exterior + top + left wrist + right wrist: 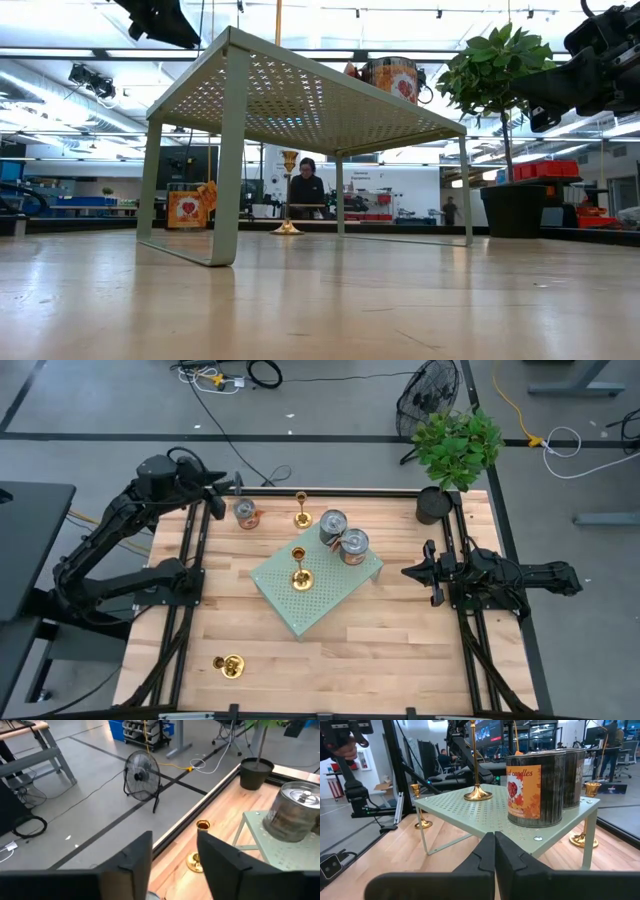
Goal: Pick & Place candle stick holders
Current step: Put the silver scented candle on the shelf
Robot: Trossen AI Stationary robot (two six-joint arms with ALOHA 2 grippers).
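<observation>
I see 3 shiny brass candle stick holders: 1 upright on the pale green perforated metal shelf (330, 595), 1 (301, 510) on the wooden table behind it, 1 (230, 666) standing near the front. The silver tin can (524, 790) reads "candles". Left gripper (172, 857) is parted and empty; right gripper (494, 851) is closed, empty.
</observation>
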